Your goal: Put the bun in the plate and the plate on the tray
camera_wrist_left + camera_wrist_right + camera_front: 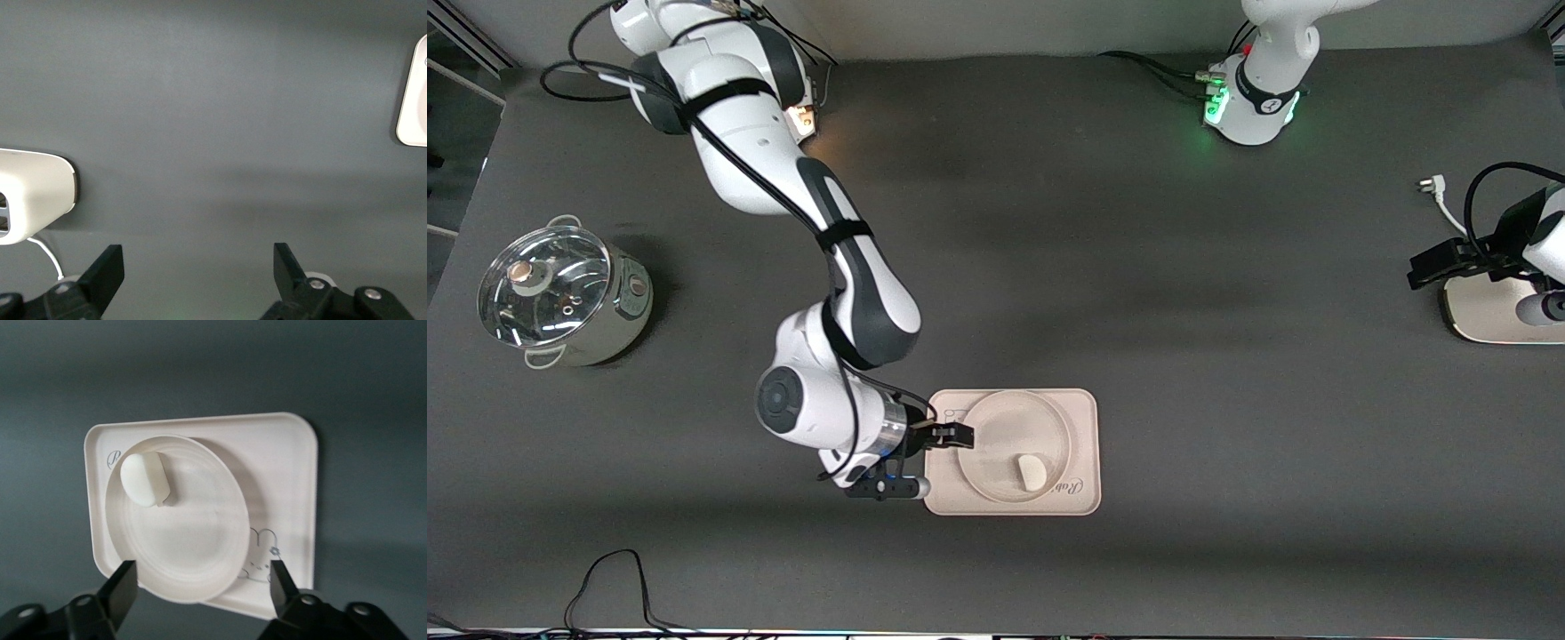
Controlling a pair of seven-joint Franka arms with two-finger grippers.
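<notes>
The cream rectangular tray (1080, 418) lies on the table nearer to the front camera. The round plate (1005, 427) rests on it. The small white bun (1032, 471) lies in the plate near its nearer rim. My right gripper (951, 436) is open at the tray's edge toward the right arm's end, higher than the plate's rim. In the right wrist view the plate (193, 547), the bun (143, 477) and the tray (280, 467) show past my open right gripper (202, 587). My left gripper (1418, 271) is open and empty at the left arm's end of the table, and it waits there (198, 267).
A cream pot with a glass lid (560, 298) stands at the right arm's end. A white toaster lies under the left arm and also shows in the left wrist view (33, 193). A white plug (1432, 187) lies beside it. A black cable (614, 582) loops at the front edge.
</notes>
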